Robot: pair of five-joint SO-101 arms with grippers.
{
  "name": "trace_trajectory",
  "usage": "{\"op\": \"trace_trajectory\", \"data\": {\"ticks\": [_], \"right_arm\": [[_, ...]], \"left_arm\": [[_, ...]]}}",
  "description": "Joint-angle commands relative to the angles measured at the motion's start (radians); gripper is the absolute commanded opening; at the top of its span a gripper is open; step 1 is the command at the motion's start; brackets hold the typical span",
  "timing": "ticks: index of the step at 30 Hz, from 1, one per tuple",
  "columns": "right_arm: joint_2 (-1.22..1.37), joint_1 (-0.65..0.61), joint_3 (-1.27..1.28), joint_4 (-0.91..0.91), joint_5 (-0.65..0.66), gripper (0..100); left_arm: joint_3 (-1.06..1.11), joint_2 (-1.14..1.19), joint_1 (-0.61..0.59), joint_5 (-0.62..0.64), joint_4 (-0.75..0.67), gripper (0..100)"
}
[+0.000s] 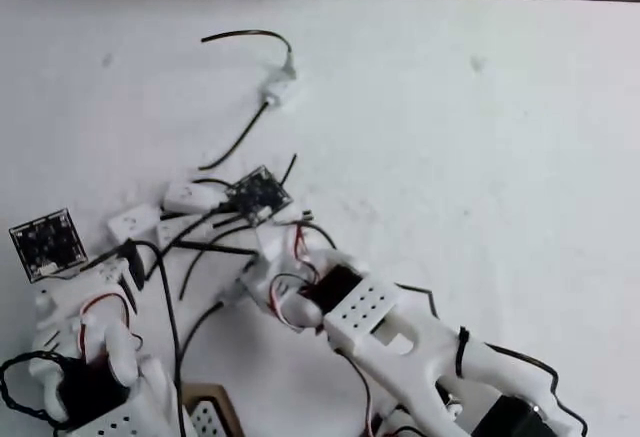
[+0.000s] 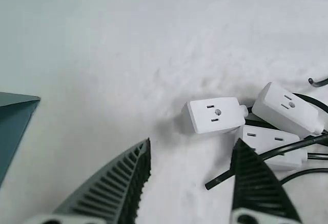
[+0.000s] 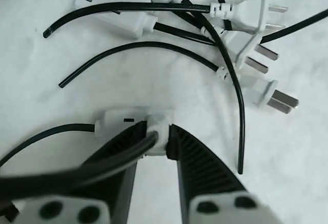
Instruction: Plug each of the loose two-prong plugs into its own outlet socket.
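Right gripper [image 3: 163, 134]: clenched on white connector [image 3: 120, 118], on outlet socket near three loose plugs [image 3: 246, 11]; a plug. Left gripper [image 2: 192, 149]: spread, empty, near socket cluster [image 2: 215, 115]. Step, judged: pressing plug into socket. Next: square prongs to slots, press straight.

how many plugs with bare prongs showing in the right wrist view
3, side by side: far plug, middle plug, near plug closest to the right gripper. The white piece it grips may hide a fourth.

No legible text, none on the outlet sockets [image 2: 214, 115], none on the plugs [image 3: 241, 13]
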Motion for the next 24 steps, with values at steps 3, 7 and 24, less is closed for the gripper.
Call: {"op": "trace_trajectory", "data": {"ticks": [3,7,24], "right_arm": [[0.024,-0.004,0.028,-0.061,0.017,1.6],[0.081,0.031,0.025,-0.097,0.018,1.6],[0.11,-0.012,0.049,-0.044,0.287,1.6]], "left_arm": [[-0.003,-0.005,-0.008,-0.011,-0.011,26],[-0.003,-0.005,-0.008,-0.011,-0.011,26],[-0.002,-0.005,-0.008,-0.057,-0.009,26]]}}
